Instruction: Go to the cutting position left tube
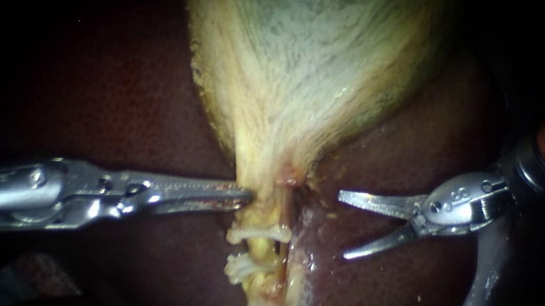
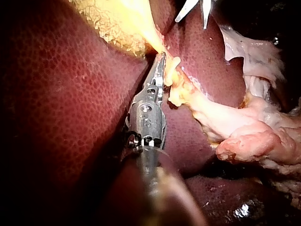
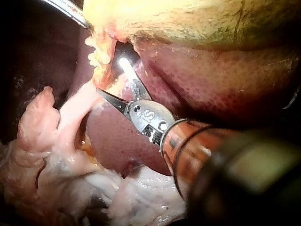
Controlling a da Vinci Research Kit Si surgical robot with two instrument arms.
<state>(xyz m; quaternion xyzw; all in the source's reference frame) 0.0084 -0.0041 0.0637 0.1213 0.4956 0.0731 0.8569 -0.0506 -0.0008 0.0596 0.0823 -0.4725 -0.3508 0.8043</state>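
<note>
Your left instrument (image 1: 245,197) is gripping the gallbladder (image 1: 313,60) neck in closed jaws, your right instrument (image 1: 343,225) is hovering with jaws open beside the tubes (image 1: 261,246)

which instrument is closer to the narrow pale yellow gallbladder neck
Left. The left instrument touches the narrow pale yellow gallbladder neck; the right instrument, jaws open, stands clear on its other side.
</note>
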